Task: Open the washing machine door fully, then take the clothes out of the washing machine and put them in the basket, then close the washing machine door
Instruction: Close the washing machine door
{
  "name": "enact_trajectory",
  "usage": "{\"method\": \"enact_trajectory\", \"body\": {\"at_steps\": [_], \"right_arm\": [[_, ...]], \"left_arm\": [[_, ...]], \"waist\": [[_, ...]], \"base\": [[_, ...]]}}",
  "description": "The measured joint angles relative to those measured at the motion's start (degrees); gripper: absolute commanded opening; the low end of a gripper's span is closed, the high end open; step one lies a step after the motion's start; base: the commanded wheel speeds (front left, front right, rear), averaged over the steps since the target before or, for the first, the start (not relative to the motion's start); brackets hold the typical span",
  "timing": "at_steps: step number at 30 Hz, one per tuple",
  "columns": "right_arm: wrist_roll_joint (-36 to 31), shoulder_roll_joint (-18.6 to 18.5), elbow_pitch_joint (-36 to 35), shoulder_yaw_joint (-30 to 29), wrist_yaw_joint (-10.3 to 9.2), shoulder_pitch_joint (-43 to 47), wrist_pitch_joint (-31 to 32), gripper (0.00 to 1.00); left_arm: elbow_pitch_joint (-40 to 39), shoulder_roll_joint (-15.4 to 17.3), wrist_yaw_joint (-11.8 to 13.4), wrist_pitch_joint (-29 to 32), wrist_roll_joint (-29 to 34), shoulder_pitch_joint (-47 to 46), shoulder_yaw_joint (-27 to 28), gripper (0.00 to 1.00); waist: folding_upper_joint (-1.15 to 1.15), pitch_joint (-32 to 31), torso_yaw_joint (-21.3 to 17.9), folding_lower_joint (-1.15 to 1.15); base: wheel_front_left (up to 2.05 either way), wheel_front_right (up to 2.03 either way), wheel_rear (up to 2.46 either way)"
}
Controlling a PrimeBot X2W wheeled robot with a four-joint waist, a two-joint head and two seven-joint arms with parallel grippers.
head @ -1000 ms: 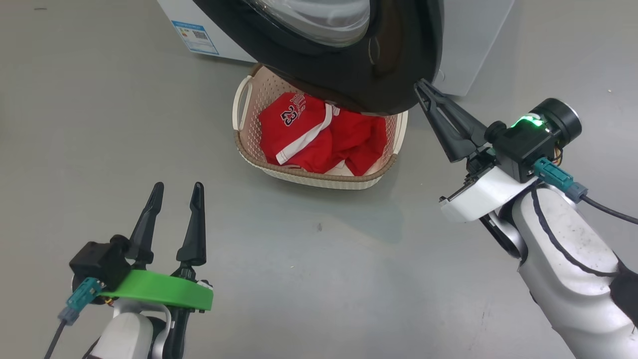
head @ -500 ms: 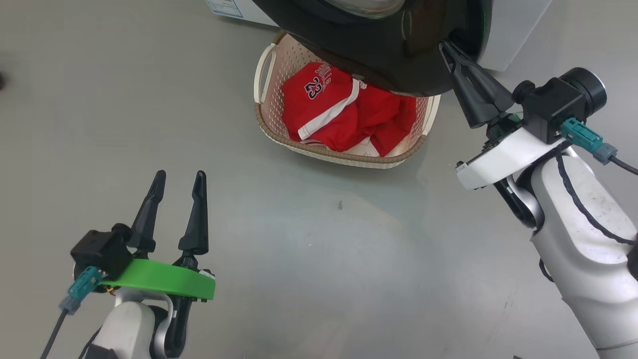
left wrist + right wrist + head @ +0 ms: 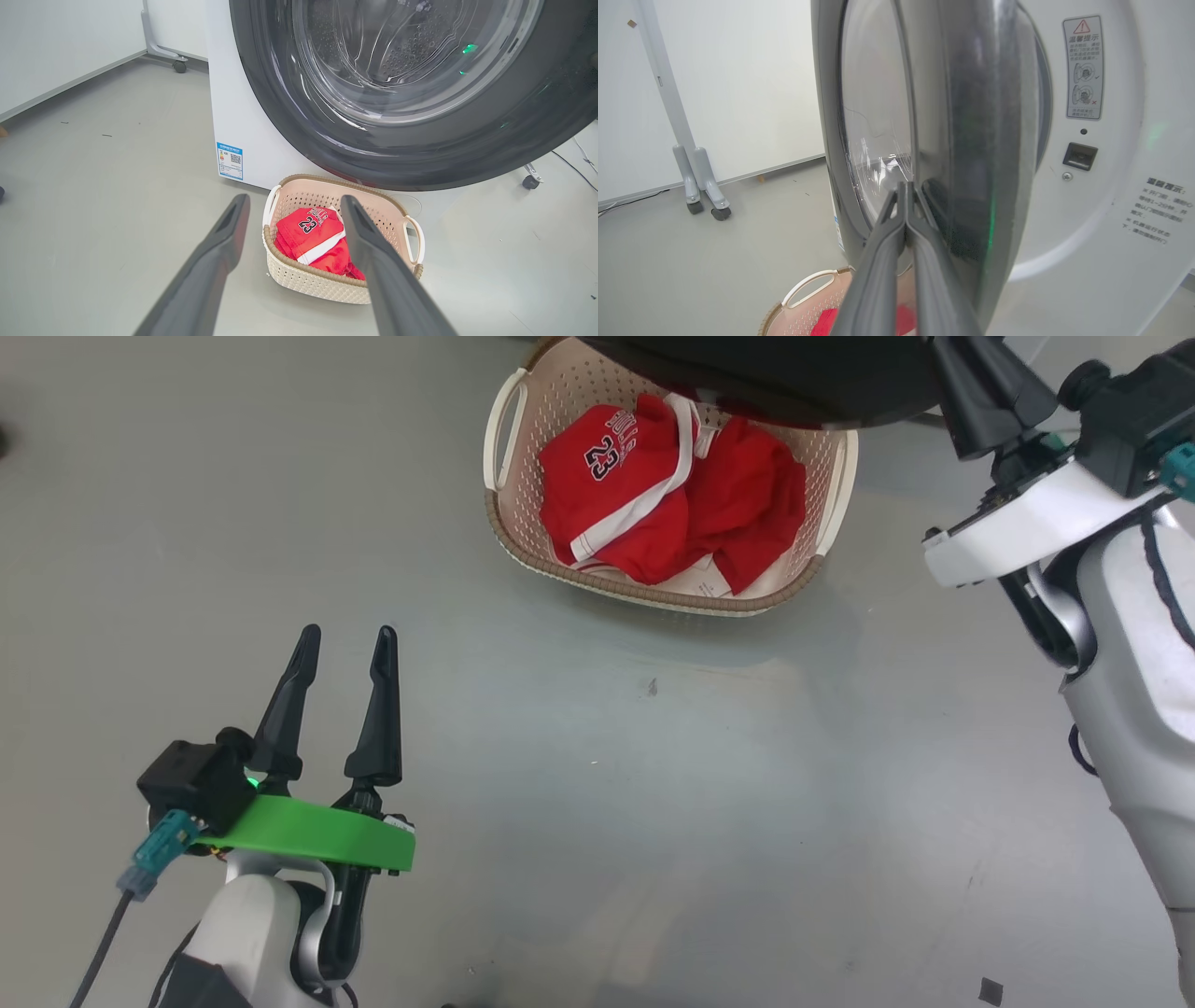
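Observation:
The basket stands on the floor below the washing machine door with the red clothes inside, a number 23 on top. My right gripper is shut, its tips pressed against the outer face of the door, which stands ajar from the washing machine. My left gripper is open and holds nothing, low and well short of the basket. In the left wrist view the left gripper points at the basket and the clothes.
The door's latch socket sits on the white front panel beside a warning sticker. A wheeled stand's legs are by the left wall. A caster and a cable lie right of the machine. Bare grey floor spreads before the basket.
The head camera has shifted, so the basket sits higher in the picture. The door covers less of the basket than before, with my shut right gripper still at its edge. My left gripper stays open.

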Motion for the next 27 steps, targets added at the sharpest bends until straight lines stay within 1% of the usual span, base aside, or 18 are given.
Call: {"method": "enact_trajectory", "body": {"at_steps": [4,13,19,27], "right_arm": [[0.5,-0.7,0.3,-1.0,0.0,-2.5,0.6,0.0],[0.6,-4.0,1.2,-3.9,0.01,-8.0,1.8,0.0],[0.5,-5.8,1.5,-4.5,0.01,-12.5,2.9,0.0],[0.5,-6.8,2.9,-6.3,0.0,-16.6,3.5,0.0]], "left_arm": [[0.0,-0.1,-0.4,0.0,0.0,-1.0,-0.4,1.0],[0.1,-0.7,-0.4,0.0,-0.2,-2.5,-1.2,1.0],[0.2,-1.0,-0.4,0.0,-0.2,-3.9,-1.4,1.0],[0.9,-1.5,-0.5,0.0,-0.7,-5.2,-1.6,1.0]], "waist": [[0.0,1.5,0.4,0.0],[0.0,4.8,2.0,0.0],[0.0,6.8,3.1,0.0],[0.0,8.8,4.4,0.0]], "base": [[0.0,0.0,0.0],[0.0,0.0,0.0],[0.0,0.0,0.0],[0.0,0.0,0.0]]}}
